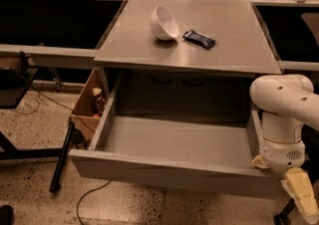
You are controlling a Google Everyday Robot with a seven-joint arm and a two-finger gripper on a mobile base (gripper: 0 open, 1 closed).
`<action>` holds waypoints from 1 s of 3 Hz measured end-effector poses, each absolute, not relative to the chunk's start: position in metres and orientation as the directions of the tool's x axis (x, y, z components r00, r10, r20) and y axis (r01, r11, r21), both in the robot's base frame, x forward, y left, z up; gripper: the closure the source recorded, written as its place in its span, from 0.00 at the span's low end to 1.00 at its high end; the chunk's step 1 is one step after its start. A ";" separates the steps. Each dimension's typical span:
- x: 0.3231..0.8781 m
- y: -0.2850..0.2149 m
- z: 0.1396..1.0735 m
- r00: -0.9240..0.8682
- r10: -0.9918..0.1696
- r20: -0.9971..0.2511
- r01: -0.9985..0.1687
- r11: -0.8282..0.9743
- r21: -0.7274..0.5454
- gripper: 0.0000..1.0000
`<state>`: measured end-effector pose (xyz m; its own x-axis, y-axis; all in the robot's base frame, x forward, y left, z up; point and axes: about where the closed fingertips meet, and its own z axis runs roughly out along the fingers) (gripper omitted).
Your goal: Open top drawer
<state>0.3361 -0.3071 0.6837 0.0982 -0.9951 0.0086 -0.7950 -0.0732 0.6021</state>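
Note:
The top drawer (172,170) is pulled far out of the grey cabinet (199,50); its flat grey front faces me and its plain grey tray (174,142) holds nothing. My white arm (284,114) comes in from the right, over the drawer's right front corner. My gripper (300,191) hangs at the lower right, just right of the drawer front's right end, with a cream fingertip (301,189) pointing down. Its lower part runs off the frame edge.
A white bowl (163,23) lies tipped on the cabinet top beside a dark snack packet (199,39). A cardboard box (88,100) stands left of the cabinet. A black leg (62,157) and a cable (89,201) lie on the speckled floor.

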 end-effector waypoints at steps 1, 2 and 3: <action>0.336 -0.307 0.684 0.098 -0.995 0.009 -0.795 -0.073 0.602 0.00; 0.332 -0.308 0.684 0.105 -0.994 0.011 -0.787 -0.076 0.613 0.00; 0.332 -0.307 0.684 0.105 -0.994 0.011 -0.787 -0.076 0.613 0.00</action>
